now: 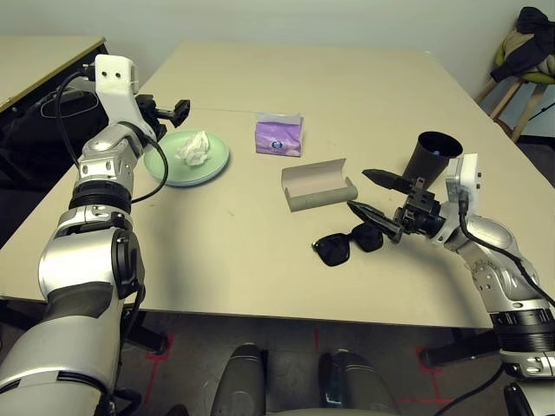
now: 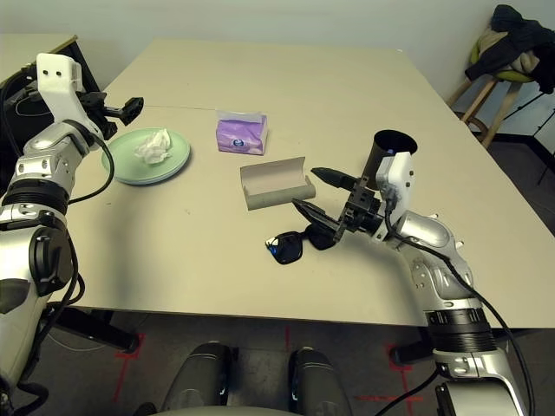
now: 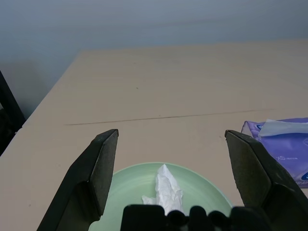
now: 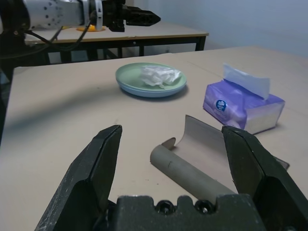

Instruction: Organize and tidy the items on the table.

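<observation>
The crumpled tissue (image 1: 193,148) is held by the green plate (image 1: 215,157), stacked on the blue one (image 4: 153,93), near the left gripper (image 3: 171,178), its fingers spread; the right gripper (image 1: 375,200) is likewise opened wide near the sunglasses (image 1: 349,243).

A plain, pale grey-white wall (image 1: 321,19) runs behind the room. The floor (image 2: 251,355) is dark grey, marked with red tape lines (image 2: 124,373). To the left stands a second beige-topped table (image 1: 39,65) with black legs. At the far right, a wooden-legged chair (image 2: 487,82) with a green seat holds dark and tan clothing (image 2: 522,43).
</observation>
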`<state>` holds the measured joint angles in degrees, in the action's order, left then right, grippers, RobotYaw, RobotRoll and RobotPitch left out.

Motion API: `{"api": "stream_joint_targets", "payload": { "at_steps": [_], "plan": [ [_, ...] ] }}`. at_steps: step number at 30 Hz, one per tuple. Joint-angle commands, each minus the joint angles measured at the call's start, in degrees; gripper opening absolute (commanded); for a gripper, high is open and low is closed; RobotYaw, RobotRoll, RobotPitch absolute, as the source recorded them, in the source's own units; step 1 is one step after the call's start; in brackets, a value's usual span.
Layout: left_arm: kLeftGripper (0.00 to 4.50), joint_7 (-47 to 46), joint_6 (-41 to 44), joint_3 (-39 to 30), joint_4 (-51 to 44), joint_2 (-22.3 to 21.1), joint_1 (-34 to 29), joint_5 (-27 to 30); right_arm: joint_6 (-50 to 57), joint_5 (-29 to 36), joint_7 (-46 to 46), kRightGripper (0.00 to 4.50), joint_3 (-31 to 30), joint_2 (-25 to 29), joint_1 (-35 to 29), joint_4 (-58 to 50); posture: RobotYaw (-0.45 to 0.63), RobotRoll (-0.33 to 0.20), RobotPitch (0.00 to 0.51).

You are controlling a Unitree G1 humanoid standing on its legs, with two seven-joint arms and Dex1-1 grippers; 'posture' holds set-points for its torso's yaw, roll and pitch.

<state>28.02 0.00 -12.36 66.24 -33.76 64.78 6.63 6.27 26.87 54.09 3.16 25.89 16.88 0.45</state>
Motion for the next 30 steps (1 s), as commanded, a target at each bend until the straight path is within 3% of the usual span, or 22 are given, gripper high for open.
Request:
{"api": "stream_joint_targets", "payload": {
  "at_steps": [1, 5, 10, 15, 20, 30],
  "plan": [
    [4.49, 0.8, 0.4, 0.4, -0.2, -0.1, 0.1, -0.4, 0.2, -1.0, -1.8, 4.5, 0.6, -0.1, 0.1, 0.8, 0.16, 0.0, 0.034],
    [4.49, 2.9, 1.1, 0.8, -0.8, -0.2, -0.6, -0.4, 0.5, -0.8, -2.3, 4.5, 0.3, -0.2, 0.2, 0.3, 0.16, 0.0, 0.035],
    [4.49, 12.5, 2.1, 1.0, -4.1, -1.2, -3.1, 1.1, 1.6, -0.6, -2.8, 4.5, 0.0, -0.1, 0.5, -0.8, 0.17, 0.0, 0.037],
    [4.49, 19.1, -0.9, 0.8, -9.5, -1.6, -7.7, 2.2, 2.8, -0.4, -3.2, 4.5, -0.2, 0.0, 0.7, -1.8, 0.18, 0.0, 0.047],
    [4.49, 28.7, 1.8, 0.9, -18.9, -1.4, -13.7, 6.2, 4.8, 0.3, -2.6, 4.5, 0.1, 0.8, 0.6, -3.0, 0.2, 0.0, 0.077],
    [4.49, 42.5, 6.1, 4.7, -34.4, -0.2, -21.9, 11.7, 8.0, -3.0, 3.2, 4.5, -1.4, 8.9, 5.6, 0.8, 0.19, 0.0, 0.104]
  ]
}}
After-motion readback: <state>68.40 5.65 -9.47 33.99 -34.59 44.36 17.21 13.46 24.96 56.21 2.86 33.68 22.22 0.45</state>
